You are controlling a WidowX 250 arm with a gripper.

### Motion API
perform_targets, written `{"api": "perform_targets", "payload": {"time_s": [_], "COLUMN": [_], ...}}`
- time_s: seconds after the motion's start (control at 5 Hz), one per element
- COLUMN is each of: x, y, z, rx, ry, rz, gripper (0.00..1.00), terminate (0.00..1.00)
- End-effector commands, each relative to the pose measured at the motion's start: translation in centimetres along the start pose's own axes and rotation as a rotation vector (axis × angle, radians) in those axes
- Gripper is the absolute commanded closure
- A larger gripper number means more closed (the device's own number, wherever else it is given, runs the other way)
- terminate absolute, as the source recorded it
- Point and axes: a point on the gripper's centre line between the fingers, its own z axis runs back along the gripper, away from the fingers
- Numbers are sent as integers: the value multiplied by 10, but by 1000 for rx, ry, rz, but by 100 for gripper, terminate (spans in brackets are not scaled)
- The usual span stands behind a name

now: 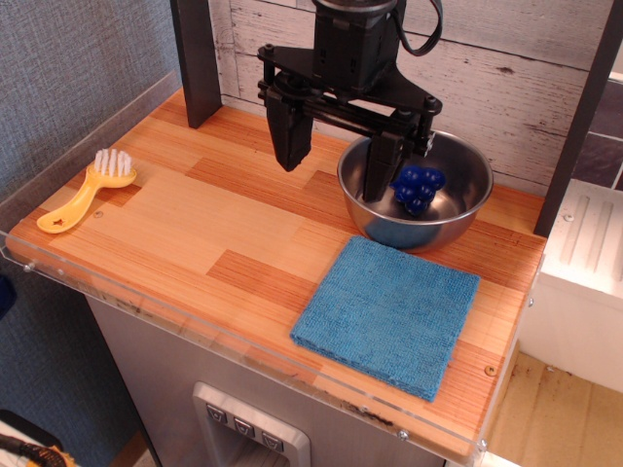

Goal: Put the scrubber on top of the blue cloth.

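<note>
The scrubber (90, 189), yellow with white bristles on a round head, lies at the far left edge of the wooden table, handle pointing toward the front left. The blue cloth (387, 313) lies flat at the front right of the table. My gripper (336, 173) hangs open and empty above the back middle of the table, well to the right of the scrubber and behind the cloth. One finger (381, 167) hangs over the steel bowl's left side.
A steel bowl (458, 219) stands behind the cloth with a dark blue knobbly object (420, 188) in it. A dark post (199, 60) rises at the back left. A clear plastic lip (117, 282) edges the table. A white rack (584, 255) stands to the right.
</note>
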Motion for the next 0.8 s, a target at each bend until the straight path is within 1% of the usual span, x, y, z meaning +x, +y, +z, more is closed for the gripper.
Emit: {"api": "perform_targets", "payload": {"time_s": [0.0, 0.2, 0.4, 0.6], "x": [0, -20, -35, -51], "y": [0, 47, 95, 144], "z": [0, -12, -23, -35], "rx": [0, 19, 63, 69], "ry": [0, 5, 14, 15], "rz": [0, 52, 84, 138], "gripper": [0, 0, 0, 0], "terminate": [0, 0, 0, 0]}}
